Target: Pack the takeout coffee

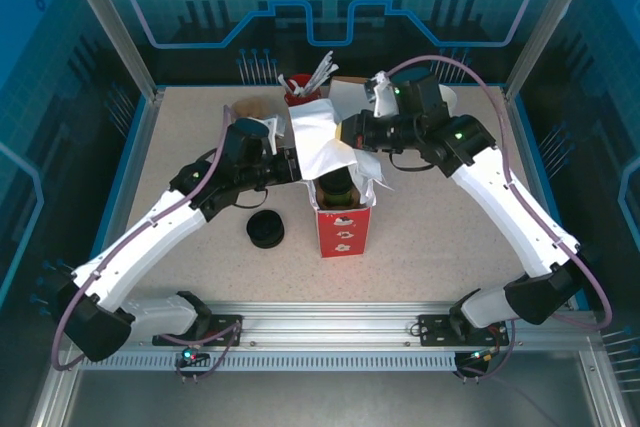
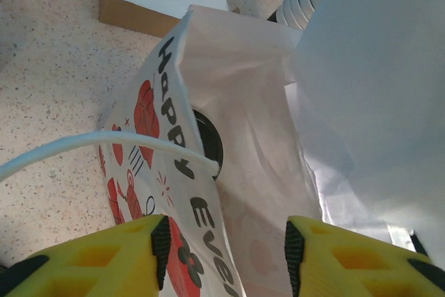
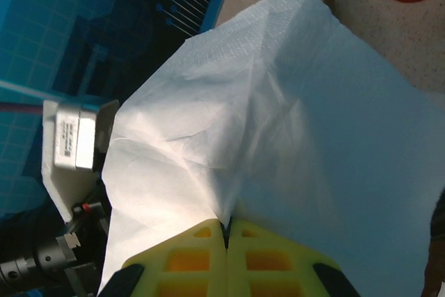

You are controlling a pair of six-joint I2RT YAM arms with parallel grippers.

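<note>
Thing: takeout coffee [image 1: 338,187], one small cup, dark olive and black from above
Lid [image 2: 211,145]: round, black, on top (an arc of it peeks past the printed wall)
Pose: upright
Place: inside the open red-and-white paper bag [image 1: 345,232], mid-table

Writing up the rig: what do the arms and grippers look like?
The left arm and right arm have white shells, black joints, green lights and purplish cables. The left gripper and right gripper have blocky yellow fingers; the left's carry black pads.

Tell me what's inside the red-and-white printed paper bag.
A round black plastic lid shows inside the red-and-white paper bag; beneath it is the olive-green side of a cup.
</note>
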